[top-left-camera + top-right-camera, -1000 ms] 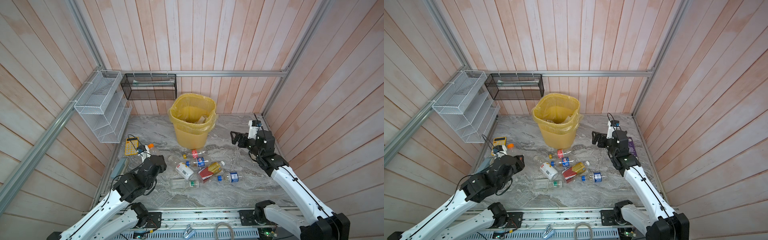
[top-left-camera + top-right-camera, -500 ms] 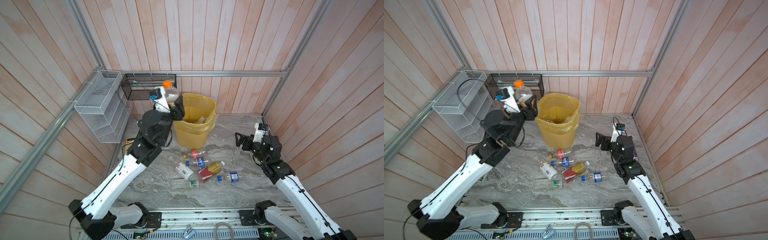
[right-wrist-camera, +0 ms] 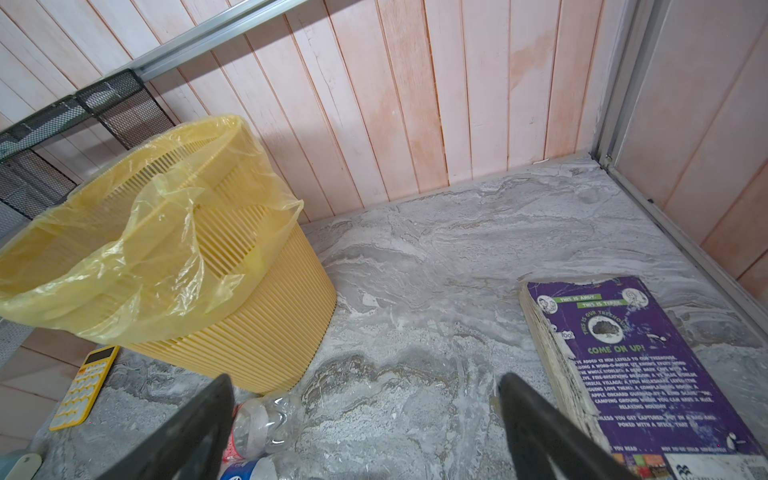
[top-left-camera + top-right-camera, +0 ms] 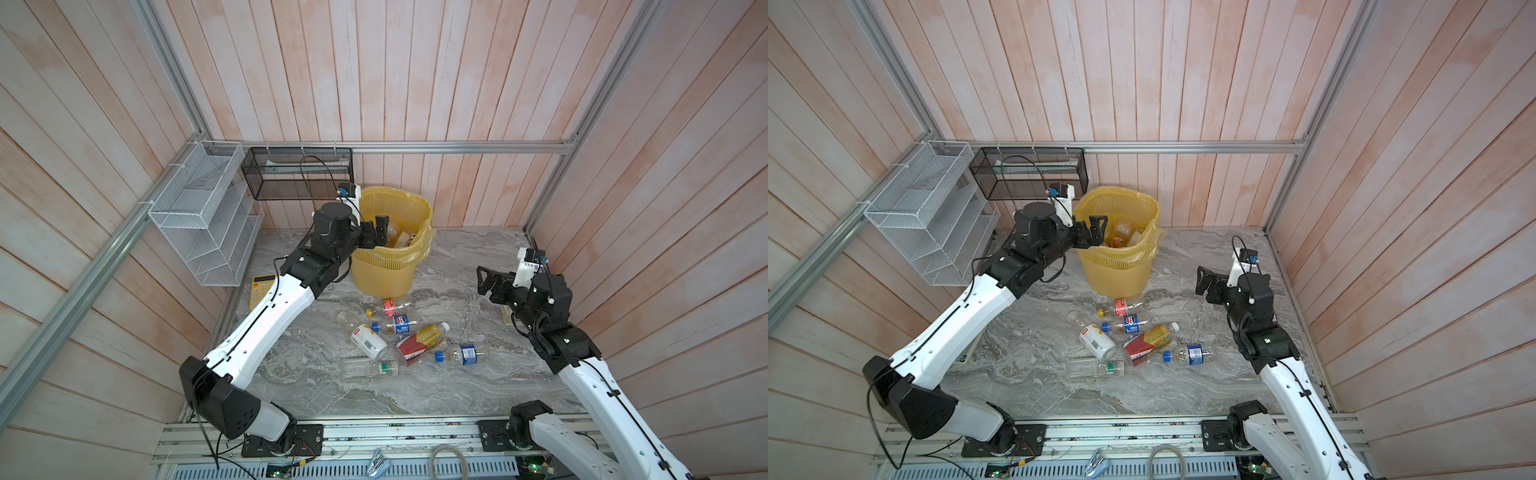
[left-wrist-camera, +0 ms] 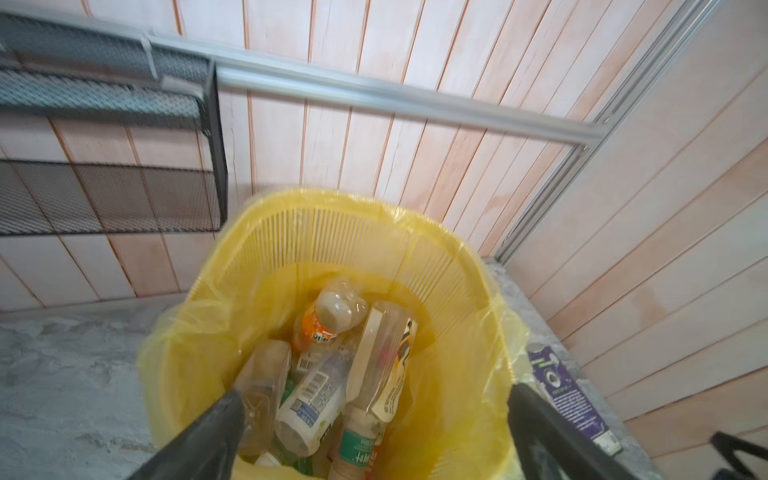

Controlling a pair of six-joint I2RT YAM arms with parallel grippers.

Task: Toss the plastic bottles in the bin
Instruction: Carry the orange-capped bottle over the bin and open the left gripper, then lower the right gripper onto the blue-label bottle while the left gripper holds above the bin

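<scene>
We see the bin (image 4: pixel 382 274) at the far middle of the marble table (image 4: pixel 332 399), close to the back wall, lined with a thin yellow bag (image 3: pixel 145 257) folded out over its rim. Our left gripper (image 4: pixel 375 232) hangs over the bin's left rim, its fingers (image 5: pixel 199 436) spread wide with nothing between them.

From the left wrist we look straight into the bin. An orange-labelled bottle (image 5: pixel 328 322) lies on top, with a cream-labelled bottle (image 5: pixel 386 361) leaning beside it. A white-labelled bottle (image 5: pixel 311 399), a green-labelled bottle (image 5: pixel 357 453) and a clear bottle (image 5: pixel 266 374) are packed close against them. We cannot tell how many more lie beneath.

Just near of the bin, six bottles lie on their sides in a loose cluster. Among them are a red-labelled bottle (image 4: pixel 389 306) closest to the bin, a white bottle (image 4: pixel 368 338), a yellow bottle (image 4: pixel 419 343) and a green-capped bottle (image 4: pixel 368 370) nearest us.

Our right gripper (image 4: pixel 488 282) hovers above the table's right side, well apart from the bin, fingers (image 3: pixel 187 436) wide and empty. A purple book (image 3: pixel 623 365) lies on the table to its right.

A yellow calculator (image 4: pixel 262 289) lies left of the bin. The black mesh basket (image 4: pixel 299 178) on the back wall holds something pale that we cannot identify. A white wire rack (image 4: pixel 203 216) hangs on the left wall.
</scene>
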